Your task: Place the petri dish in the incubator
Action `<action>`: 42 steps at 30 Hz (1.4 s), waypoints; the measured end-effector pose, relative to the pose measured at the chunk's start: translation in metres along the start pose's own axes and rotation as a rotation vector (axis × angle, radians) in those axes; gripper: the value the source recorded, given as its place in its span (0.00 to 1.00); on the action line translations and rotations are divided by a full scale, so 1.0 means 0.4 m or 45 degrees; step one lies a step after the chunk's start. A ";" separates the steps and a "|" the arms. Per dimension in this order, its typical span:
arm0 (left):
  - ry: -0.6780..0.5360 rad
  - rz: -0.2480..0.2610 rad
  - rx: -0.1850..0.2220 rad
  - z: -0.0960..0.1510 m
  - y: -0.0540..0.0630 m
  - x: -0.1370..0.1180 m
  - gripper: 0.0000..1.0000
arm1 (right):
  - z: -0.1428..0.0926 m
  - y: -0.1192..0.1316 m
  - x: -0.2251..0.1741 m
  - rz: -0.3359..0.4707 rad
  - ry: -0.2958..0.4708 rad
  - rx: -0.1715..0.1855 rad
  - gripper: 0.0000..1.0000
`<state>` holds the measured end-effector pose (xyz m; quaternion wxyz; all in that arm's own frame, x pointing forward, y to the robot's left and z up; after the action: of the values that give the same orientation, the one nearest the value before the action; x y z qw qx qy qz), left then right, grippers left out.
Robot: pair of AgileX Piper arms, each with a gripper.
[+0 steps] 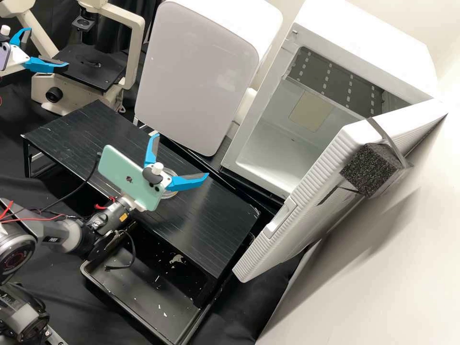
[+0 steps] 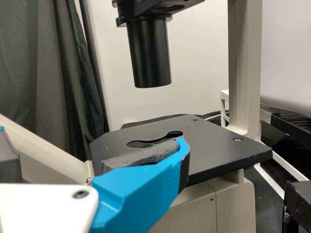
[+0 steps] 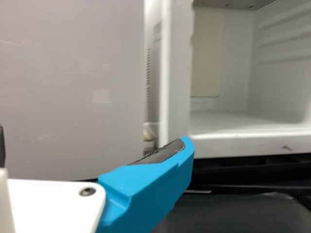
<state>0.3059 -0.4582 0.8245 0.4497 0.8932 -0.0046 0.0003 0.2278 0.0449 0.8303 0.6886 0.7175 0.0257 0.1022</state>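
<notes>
High view has the right gripper [image 1: 181, 156] wide open, empty, partly hiding the petri dish [image 1: 169, 195] on the black rack [image 1: 206, 225], incubator [image 1: 357, 31] toward two o'clock; a crooked descent could skid the dish.

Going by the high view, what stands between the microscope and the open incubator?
A white box-shaped appliance with a pale grey front panel stands between the microscope and the open incubator; the high view shows this.
</notes>
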 end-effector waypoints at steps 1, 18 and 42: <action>0.000 0.000 0.000 0.000 0.000 0.000 1.00 | 0.000 -0.008 -0.007 -0.017 0.001 0.001 1.00; 0.000 0.000 0.000 0.000 0.000 0.000 1.00 | 0.024 -0.043 -0.073 -0.089 -0.089 -0.022 1.00; 0.000 0.000 0.000 0.000 0.000 0.000 1.00 | 0.068 -0.080 -0.064 -0.154 -0.207 -0.045 1.00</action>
<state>0.3059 -0.4582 0.8245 0.4497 0.8932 -0.0046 0.0003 0.2111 0.0153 0.7949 0.7059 0.7083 0.0112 0.0021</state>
